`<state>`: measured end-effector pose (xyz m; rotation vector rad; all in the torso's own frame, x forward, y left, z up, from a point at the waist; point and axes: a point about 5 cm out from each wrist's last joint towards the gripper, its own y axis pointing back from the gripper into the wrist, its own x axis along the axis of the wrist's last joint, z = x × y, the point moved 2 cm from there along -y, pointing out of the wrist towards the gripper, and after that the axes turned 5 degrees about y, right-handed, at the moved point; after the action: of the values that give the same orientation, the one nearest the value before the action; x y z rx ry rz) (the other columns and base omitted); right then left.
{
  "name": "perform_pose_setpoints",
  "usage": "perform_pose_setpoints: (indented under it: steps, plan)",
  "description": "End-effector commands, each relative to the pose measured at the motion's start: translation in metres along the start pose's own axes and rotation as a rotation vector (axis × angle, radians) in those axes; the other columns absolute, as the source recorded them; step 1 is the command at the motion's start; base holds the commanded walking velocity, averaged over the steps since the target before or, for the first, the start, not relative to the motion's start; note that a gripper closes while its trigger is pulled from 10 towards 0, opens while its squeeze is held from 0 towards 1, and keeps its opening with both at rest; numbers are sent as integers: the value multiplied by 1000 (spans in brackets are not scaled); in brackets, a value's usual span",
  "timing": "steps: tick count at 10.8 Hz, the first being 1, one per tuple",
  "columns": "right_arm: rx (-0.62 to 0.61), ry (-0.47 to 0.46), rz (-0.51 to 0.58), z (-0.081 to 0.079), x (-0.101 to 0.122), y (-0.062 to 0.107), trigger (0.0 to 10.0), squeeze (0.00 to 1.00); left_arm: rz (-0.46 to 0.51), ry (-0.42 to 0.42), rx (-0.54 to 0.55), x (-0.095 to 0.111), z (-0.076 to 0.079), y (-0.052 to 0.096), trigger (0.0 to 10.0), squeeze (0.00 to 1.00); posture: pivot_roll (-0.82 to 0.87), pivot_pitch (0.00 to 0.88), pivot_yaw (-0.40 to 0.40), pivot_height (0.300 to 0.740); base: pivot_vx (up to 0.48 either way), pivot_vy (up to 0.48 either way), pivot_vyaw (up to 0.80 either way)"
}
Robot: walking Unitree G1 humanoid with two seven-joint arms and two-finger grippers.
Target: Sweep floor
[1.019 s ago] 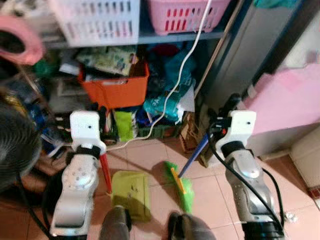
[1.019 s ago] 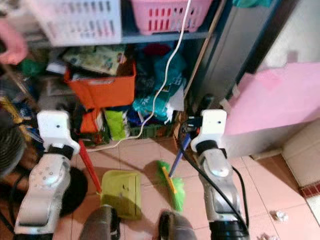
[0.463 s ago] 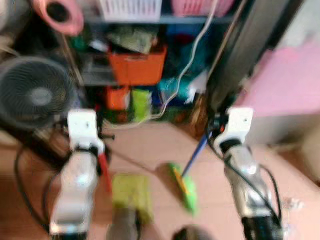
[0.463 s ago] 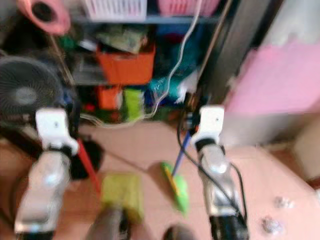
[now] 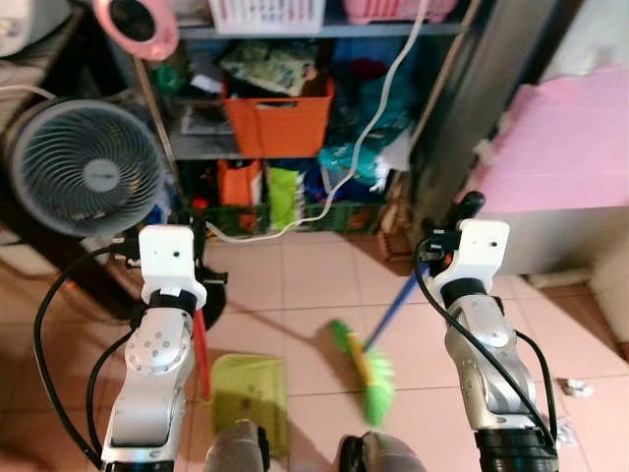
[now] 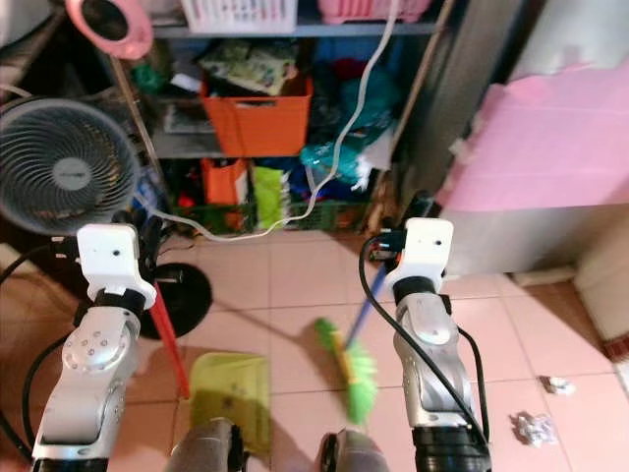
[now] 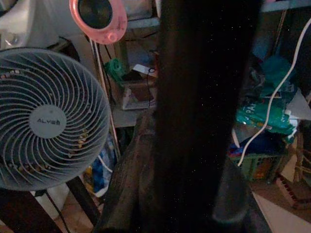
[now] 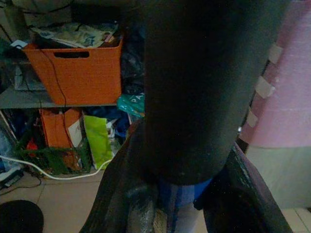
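Observation:
A lime-green dustpan (image 5: 248,393) rests on the pink tiles in front of my feet. Its red handle (image 5: 201,344) rises to my left gripper (image 5: 197,254), which is shut on it. A broom with green bristles (image 5: 369,374) touches the floor right of the dustpan, its head blurred. Its blue handle (image 5: 393,305) slants up to my right gripper (image 5: 442,238), which is shut on it. In the right wrist view the handle's dark grip (image 8: 204,87) sits between the fingers (image 8: 116,194). The left wrist view has a dark handle (image 7: 204,97) close to the lens.
A standing fan (image 5: 88,167) is at the left on a black base. Cluttered shelves with an orange bin (image 5: 278,118) and a hanging white cable (image 5: 364,128) are ahead. A pink sheet is taped up at the right. Crumpled paper scraps (image 6: 536,425) lie on the right-hand tiles.
The whole picture has shifted: the shelves sit farther off and the fan has come into view, so the camera moved. Both grippers keep their hold on the two handles.

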<state>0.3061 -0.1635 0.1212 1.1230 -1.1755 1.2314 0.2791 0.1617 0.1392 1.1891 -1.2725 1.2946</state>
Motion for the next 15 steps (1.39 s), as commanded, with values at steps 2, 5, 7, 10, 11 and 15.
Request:
perform_pose_setpoints:
  steps: [2, 5, 7, 10, 11, 15]
  plan:
    - [37, 22, -9, -3, 2, -4, 10000, 0, 63, 1, -12, 13, 0, -7, 10000, 0, 57, 100, 2, 740, 0, 0, 0]
    - [37, -24, -15, -5, 2, -5, 10000, 0, 61, 3, -25, 15, 5, -7, 10000, 0, 63, 97, -4, 740, 0, 0, -133]
    - [12, -41, -23, -2, 1, -9, 10000, 0, 58, 40, -45, 17, 8, -9, 10000, 0, 64, 106, -1, 740, 0, 0, -800]
    - [-11, -36, -28, 2, 0, -10, 10000, 0, 58, 47, -58, 19, 11, -10, 10000, 0, 62, 116, 1, 740, 0, 0, -800]
    - [-15, -36, -29, 2, -1, -10, 10000, 0, 58, 57, -58, 20, 12, -11, 10000, 0, 62, 117, 2, 740, 0, 0, -800]
    - [-55, -55, -29, 9, -2, -9, 10000, 0, 54, 55, -59, 21, 12, -12, 10000, 0, 61, 124, 7, 740, 0, 0, -725]
